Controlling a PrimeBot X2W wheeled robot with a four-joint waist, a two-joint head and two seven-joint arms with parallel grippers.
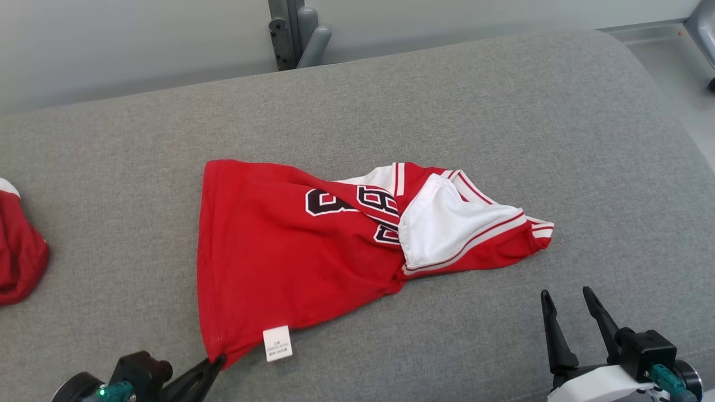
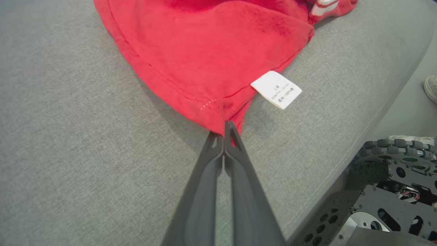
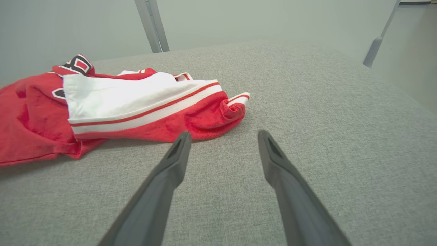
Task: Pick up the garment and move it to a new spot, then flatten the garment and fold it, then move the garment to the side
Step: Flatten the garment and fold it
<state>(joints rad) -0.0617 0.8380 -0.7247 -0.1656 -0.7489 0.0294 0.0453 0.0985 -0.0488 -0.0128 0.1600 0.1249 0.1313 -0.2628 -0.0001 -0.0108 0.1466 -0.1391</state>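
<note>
While the crumpled red-and-white jersey garment point(image 1: 279, 257) lies bunched mid-way across the grey fabric-covered surface point(image 1: 503, 111), the left gripper point(image 2: 227, 129) is pinched tight on its near hem corner beside the white care label point(image 2: 276, 89). The right gripper point(image 1: 567, 295) stands wide and empty near the sleeve end. Judged stage: flattening under way, with folding and setting aside yet to do.

Likely lab: grey padded bench point(image 1: 503, 111), bare wall point(image 1: 111, 44).

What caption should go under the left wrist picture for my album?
Left gripper pinches a corner of the red jersey, beside its white tag.
</note>
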